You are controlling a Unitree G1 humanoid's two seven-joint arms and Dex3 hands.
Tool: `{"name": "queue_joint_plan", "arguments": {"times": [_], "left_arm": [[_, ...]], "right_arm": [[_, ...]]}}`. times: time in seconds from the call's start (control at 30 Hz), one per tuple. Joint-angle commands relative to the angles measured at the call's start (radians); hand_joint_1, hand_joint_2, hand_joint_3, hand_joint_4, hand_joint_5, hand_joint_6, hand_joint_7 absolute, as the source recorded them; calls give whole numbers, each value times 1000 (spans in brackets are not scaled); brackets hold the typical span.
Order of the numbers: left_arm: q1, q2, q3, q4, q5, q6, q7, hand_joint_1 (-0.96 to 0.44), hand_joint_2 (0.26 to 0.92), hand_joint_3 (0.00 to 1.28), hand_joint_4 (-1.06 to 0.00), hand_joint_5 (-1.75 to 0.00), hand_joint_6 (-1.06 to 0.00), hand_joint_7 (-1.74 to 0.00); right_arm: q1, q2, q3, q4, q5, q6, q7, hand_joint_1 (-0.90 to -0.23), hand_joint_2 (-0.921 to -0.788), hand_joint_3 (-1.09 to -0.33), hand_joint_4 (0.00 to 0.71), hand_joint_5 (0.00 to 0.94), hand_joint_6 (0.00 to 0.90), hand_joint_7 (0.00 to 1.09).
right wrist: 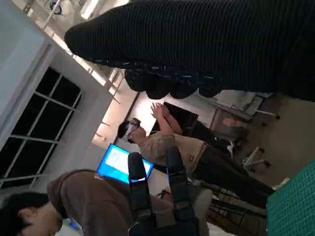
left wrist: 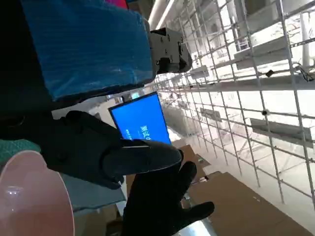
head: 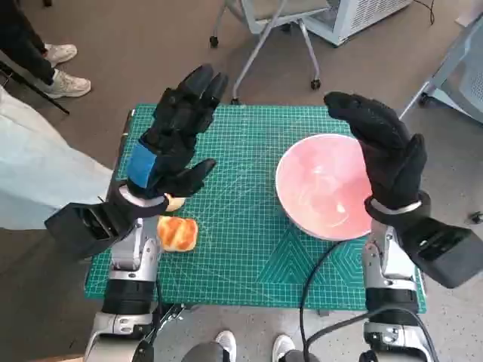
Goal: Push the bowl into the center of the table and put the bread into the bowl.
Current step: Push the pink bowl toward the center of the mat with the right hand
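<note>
The gloved right hand (right wrist: 206,44) spans the frame above two people (right wrist: 167,147) and a blue screen (right wrist: 118,162).

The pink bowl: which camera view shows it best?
The head view. It shows the whole pink bowl from above, on the right part of the green mat, beside the right hand. The left wrist view shows only part of it. The right wrist view does not show it.

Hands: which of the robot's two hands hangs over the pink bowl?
The right hand, in the black knitted glove, hangs over the bowl; the blue-taped left hand is raised near the bread.
</note>
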Motion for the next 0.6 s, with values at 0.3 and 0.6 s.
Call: {"name": "queue_joint_plan", "arguments": {"times": [0.3, 0.6], "left_arm": [[5, 4, -3, -20, 0, 7, 2, -609, 921, 433, -84, -4, 1, -387], [3, 4, -4, -21, 2, 7, 1, -604, 921, 436, -84, -4, 1, -387]], "right_arm": [[28, 8, -2, -16, 23, 29, 8, -662, -921, -713, 184, 0, 30, 551], [32, 12, -4, -24, 46, 38, 21, -654, -921, -712, 182, 0, 32, 548]]}}
